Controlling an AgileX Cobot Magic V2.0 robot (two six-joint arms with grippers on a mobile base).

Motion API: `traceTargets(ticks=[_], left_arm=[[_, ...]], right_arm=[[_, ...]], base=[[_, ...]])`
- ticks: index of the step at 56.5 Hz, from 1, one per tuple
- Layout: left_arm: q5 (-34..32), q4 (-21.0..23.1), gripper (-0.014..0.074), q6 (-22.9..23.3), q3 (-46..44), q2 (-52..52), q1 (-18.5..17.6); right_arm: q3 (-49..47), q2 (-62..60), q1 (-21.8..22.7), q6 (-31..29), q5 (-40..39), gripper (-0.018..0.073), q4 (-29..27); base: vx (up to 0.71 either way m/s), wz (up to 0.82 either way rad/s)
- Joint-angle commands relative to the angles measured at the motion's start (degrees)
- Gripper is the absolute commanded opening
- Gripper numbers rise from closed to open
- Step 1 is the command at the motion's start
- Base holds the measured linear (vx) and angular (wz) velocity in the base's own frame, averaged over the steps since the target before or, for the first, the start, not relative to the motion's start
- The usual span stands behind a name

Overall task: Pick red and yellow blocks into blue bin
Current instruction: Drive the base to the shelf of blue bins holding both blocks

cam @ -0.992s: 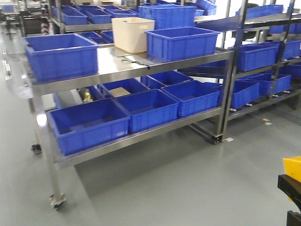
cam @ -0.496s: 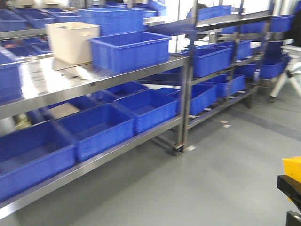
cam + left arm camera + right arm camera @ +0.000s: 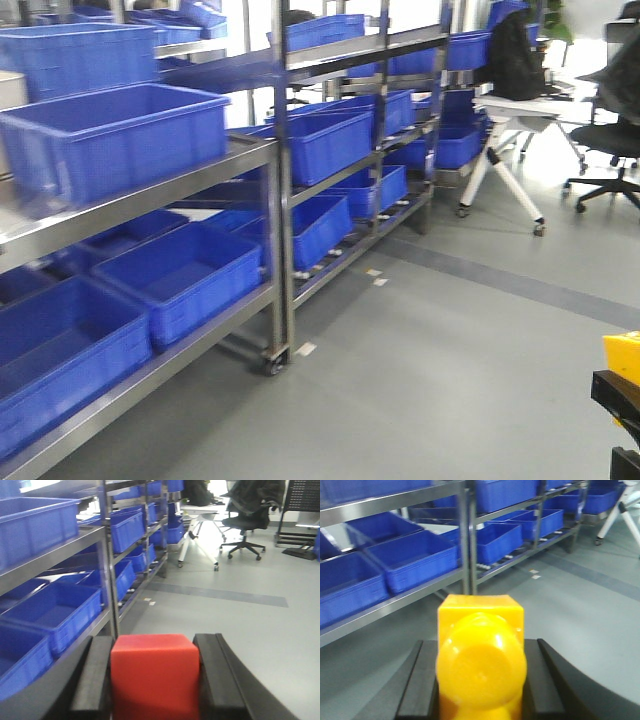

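The left tool (image 3: pixel 156 680) is clamped on one red cube (image 3: pixel 154 670), which fills the whole gap between its two black jaws. The right tool (image 3: pixel 481 685) grips one yellow brick (image 3: pixel 481 630), a round stud facing the camera. Blue crates (image 3: pixel 110 140) fill several tiers of the steel racks (image 3: pixel 280 200) along the left. Past the racks' edge the grey floor (image 3: pixel 450 360) lies open as far as a desk (image 3: pixel 510 110) and one chair (image 3: pixel 612 150).

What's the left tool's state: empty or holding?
Holding: the left tool is shut on the red cube, black fingers flush against both its sides.
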State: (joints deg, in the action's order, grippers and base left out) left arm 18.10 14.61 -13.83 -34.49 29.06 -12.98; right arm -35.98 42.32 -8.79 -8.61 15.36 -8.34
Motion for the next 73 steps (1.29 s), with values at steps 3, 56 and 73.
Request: traceTargets(ticks=[3, 56, 73], left_arm=[[-4.3, 0.7, 0.0002, 0.4, -1.4, 0.1, 0.0], [-4.3, 0.7, 0.0002, 0.4, -1.4, 0.1, 0.0], [-4.2, 0.7, 0.0002, 0.4, -1.4, 0.1, 0.0]], right_arm=[[-1.6, -0.4, 0.2, -0.3, -5.0, -0.001, 0.1], [-1.6, -0.4, 0.2, -0.3, -5.0, -0.001, 0.1], [-1.6, -0.4, 0.2, -0.3, -5.0, -0.001, 0.1]], base=[[0.48, -0.29], [0.4, -0.19], [0.35, -0.32]])
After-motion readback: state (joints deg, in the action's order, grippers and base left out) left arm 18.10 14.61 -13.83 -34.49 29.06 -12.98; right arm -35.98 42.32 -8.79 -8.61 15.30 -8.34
